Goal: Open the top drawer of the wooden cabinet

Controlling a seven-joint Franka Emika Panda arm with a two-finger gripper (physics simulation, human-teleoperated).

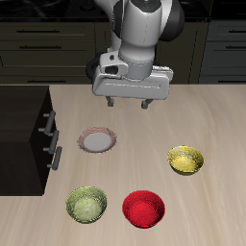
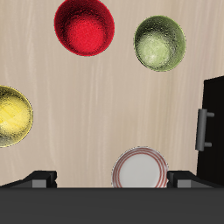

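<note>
The wooden cabinet (image 1: pixel 19 125) is a near-black box on the table's edge, its front facing the bowls. The top drawer's short grey bar handle (image 1: pixel 45 121) sticks out from that front; the drawer looks closed. A second, lower handle (image 1: pixel 54 157) shows below it. In the wrist view the cabinet (image 2: pixel 214 105) and one grey handle (image 2: pixel 204 129) show at the edge. My gripper (image 1: pixel 128 102) hangs open and empty above the table, farther back than the plate and well apart from the cabinet. Its fingertips (image 2: pixel 39 178) frame the wrist view.
A pink-rimmed white plate (image 1: pixel 97 141) lies beneath and in front of the gripper, also in the wrist view (image 2: pixel 140 168). A yellow bowl (image 1: pixel 186 159), a red bowl (image 1: pixel 144 208) and a green bowl (image 1: pixel 86 204) stand nearer the front edge. Dark kitchen units (image 1: pixel 58 43) line the back.
</note>
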